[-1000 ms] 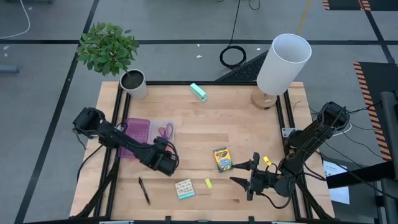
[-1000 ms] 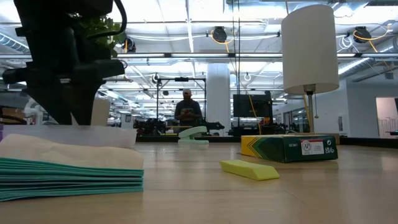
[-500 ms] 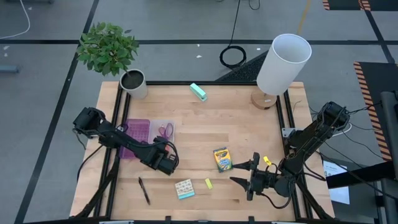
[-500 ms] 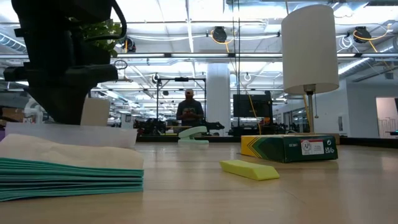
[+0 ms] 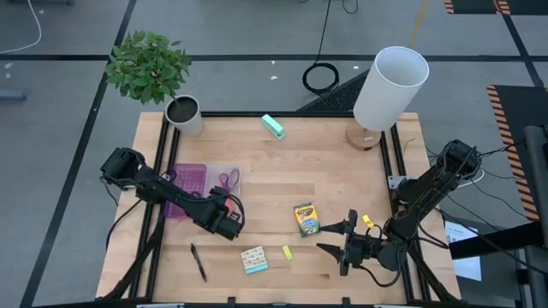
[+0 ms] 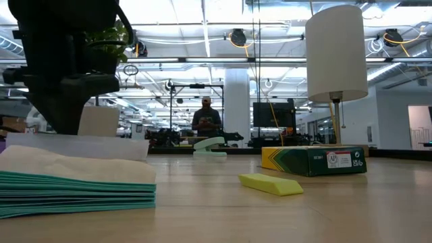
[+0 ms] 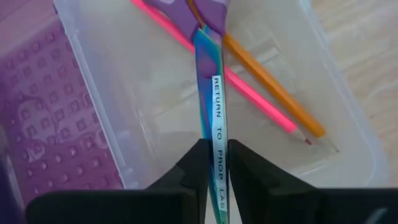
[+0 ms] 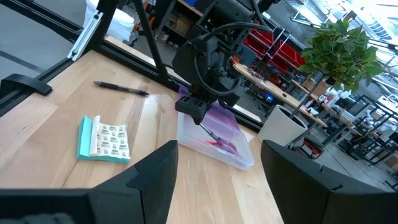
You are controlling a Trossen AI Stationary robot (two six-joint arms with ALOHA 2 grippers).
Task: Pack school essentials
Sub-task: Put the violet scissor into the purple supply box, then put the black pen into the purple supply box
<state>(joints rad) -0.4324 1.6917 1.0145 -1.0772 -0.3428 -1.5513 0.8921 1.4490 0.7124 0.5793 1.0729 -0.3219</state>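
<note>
— Looking at the left gripper (image 7: 216, 163), what has it got?

— The purple-handled scissors (image 7: 211, 93). Its fingers are pinched on the blade tip, and the scissors slant down into the clear half of the flat case (image 5: 202, 184), over the orange pencil (image 7: 273, 87) and pink pencil (image 7: 230, 81) lying on its floor.

— And the right gripper (image 5: 341, 240)?

— Near the table's front right corner, jaws partly open, nothing between them, pointing across the table (image 5: 325, 184) toward the left arm.

— What's outside the case?

— The crayon box (image 5: 306, 219) sits just beside the right gripper. The tiny yellow piece (image 5: 287, 252) lies next to the patterned pad (image 5: 253, 259) near the front edge, and the black pen (image 5: 198, 261) is farther left. A teal block (image 5: 273, 126) is at the back, between the potted plant (image 5: 150, 67) and the lamp (image 5: 390, 85).

— Anyone around?

— A person (image 6: 205, 116) stands far back in the room.
</note>
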